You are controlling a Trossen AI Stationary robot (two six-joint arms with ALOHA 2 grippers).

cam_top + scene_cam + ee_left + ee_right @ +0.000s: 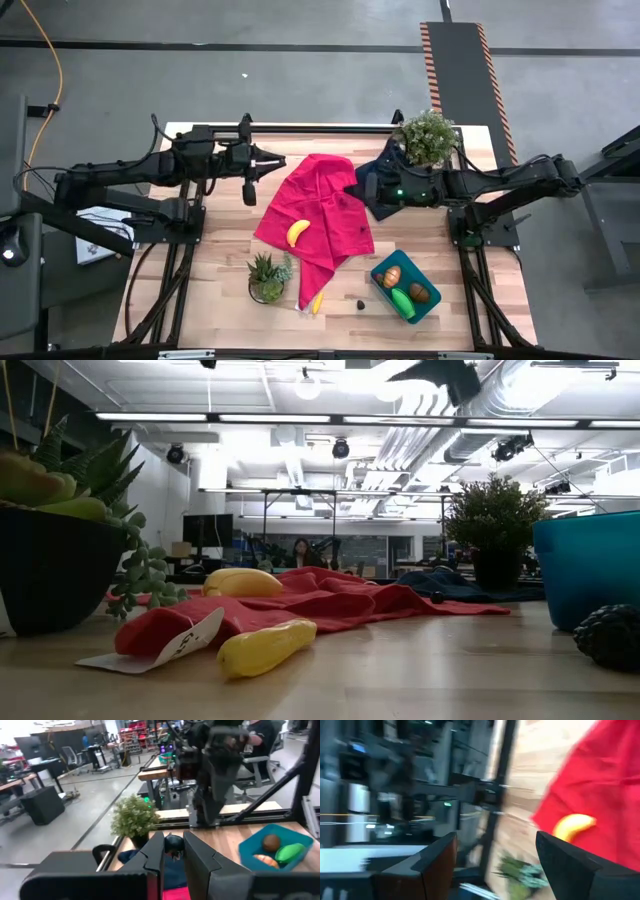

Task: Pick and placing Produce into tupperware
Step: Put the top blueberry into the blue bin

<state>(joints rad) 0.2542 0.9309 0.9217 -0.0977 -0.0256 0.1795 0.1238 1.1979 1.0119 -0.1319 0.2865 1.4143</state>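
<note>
Teal rectangular tupperware (384,270), rounded corners, sitting open and at an angle on the wooden table; inside, an orange piece (391,278), a brown piece (418,293) and a green piece (402,302), close together. One yellow banana (297,232) lying curved on the red cloth (330,205); a second banana (317,302) on bare wood just beside the cloth's lower tip

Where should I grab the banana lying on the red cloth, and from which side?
Probably straight down from above, gripping the banana across its thick middle, fingers either side of its curve. It lies flat and uncovered on the red cloth, with nothing beside it. Its ends taper, so the middle gives the fullest hold. The right gripper, open and nearer, seems the handier one.
</note>
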